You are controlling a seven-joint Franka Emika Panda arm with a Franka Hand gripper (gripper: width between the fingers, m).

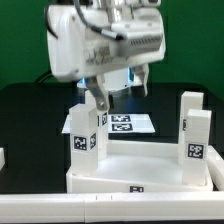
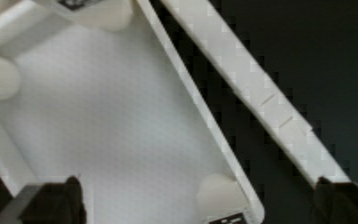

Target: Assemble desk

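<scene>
In the exterior view, the wide white rimmed plastic desk top [image 1: 140, 170] lies flat on the black worktop [image 1: 25, 115], near the front edge, with a small black-and-white tag on its front wall. Four white square-post legs stand upright in it: two white tagged legs [image 1: 84, 132], one just behind the other, toward the exterior view's left, and two more, a near tagged leg [image 1: 196, 138] and a far plain-looking leg [image 1: 188, 108], close together toward the exterior view's right. Behind the desk top lies the marker board [image 1: 128, 124], flat on the worktop. The glossy white robot arm [image 1: 85, 40] hangs over the scene, and its pincer [image 1: 118, 88] sits above and just behind the left legs; its fingers stand spread apart and seem to grip nothing, though the angle leaves it hard to say whether a fingertip touches a post. In the wrist view, the inner floor of the desk top [image 2: 105, 120] fills most of the picture, its raised rim running diagonally against the dark worktop [image 2: 318, 60]. The two dark fingertips [image 2: 51, 200] show at the picture's edge, wide apart, with nothing between them.
</scene>
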